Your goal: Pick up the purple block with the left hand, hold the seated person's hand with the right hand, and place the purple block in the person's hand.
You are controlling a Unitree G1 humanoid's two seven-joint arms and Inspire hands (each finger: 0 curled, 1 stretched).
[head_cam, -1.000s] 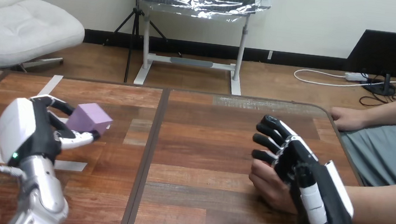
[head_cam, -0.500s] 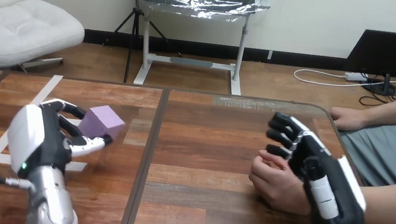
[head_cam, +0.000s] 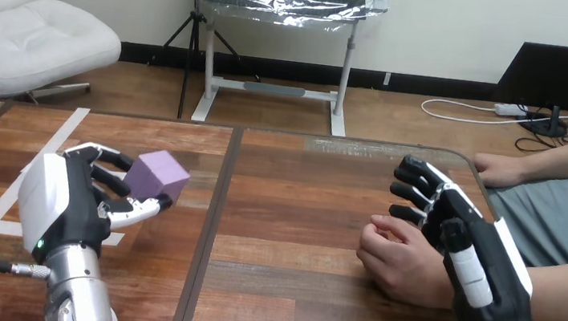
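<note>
Nearest you on the left, your left hand (head_cam: 72, 205) has its fingers and thumb curled round the purple block (head_cam: 159, 175), which is lifted clear of the table (head_cam: 291, 210). Over the last second you have carried it a little rightward, towards the centre seam, so the pickup looks done and the carry is under way. On the right, your right hand (head_cam: 472, 240) has drifted right and farther away. It now lies over the wrist of the person's hand (head_cam: 397, 258), with its fingers straight and not wrapped round it, so more of that hand is uncovered than before. The person's hand rests on the table, loosely curled, well apart from the block. You probably need a proper hold there, and an opened palm, before delivery. Farther back, the person's other hand (head_cam: 501, 171) rests at the table's right edge.
</note>
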